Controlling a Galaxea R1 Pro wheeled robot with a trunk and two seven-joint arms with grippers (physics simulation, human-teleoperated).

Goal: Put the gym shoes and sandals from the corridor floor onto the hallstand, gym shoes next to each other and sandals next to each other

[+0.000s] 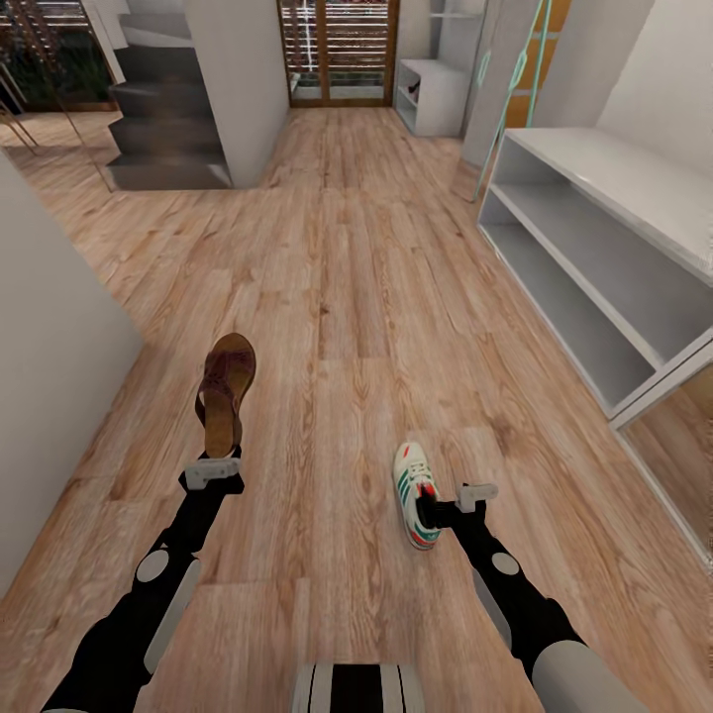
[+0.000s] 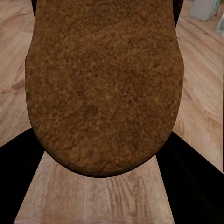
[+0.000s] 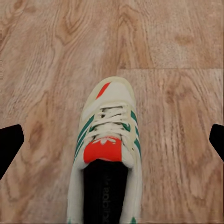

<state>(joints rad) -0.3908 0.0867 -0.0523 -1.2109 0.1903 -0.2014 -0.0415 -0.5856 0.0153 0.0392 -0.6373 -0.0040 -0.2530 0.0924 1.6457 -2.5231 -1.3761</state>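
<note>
A dark brown sandal [image 1: 227, 392] hangs tilted over the corridor floor [image 1: 356, 297] at the left, heel end toward me, and my left gripper [image 1: 220, 458] is shut on that end. In the left wrist view the sandal's brown sole [image 2: 102, 84] sits between the two black fingers [image 2: 18, 177]. A white gym shoe [image 1: 415, 492] with green stripes and a red tongue lies on the planks at the right. My right gripper [image 1: 430, 513] hovers at its heel, open. In the right wrist view the gym shoe [image 3: 109, 140] lies between widely spread fingertips [image 3: 9, 145]. The white hallstand [image 1: 594, 257] stands along the right wall.
A grey wall [image 1: 50, 347] runs close on the left. Dark stairs [image 1: 158, 119] and a white pillar [image 1: 238, 79] stand at the back left, a slatted door [image 1: 337, 50] at the far end. A plain low white rack [image 1: 431, 94] is beside the door.
</note>
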